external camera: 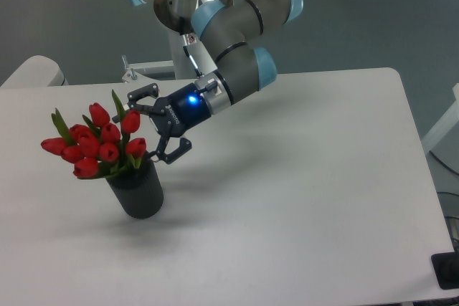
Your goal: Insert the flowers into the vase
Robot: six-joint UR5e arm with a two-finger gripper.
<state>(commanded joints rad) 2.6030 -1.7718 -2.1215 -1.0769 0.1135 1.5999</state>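
At left of centre, the flowers (97,145) are sitting in the vase (136,190) on the white table (301,198), leaning toward the left edge. Just right of them, the gripper (153,127) is hanging with fingers spread wide, gripping nothing.

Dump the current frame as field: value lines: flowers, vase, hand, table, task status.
flowers: red tulip bunch, stems down in the vase, heads leaning to the image left over the rim
vase: black cylinder, upright on the table
hand: open, fingers spread, just right of the blooms, holding nothing
table: white top, vase stands near its left part
task status: flowers are in the vase, released
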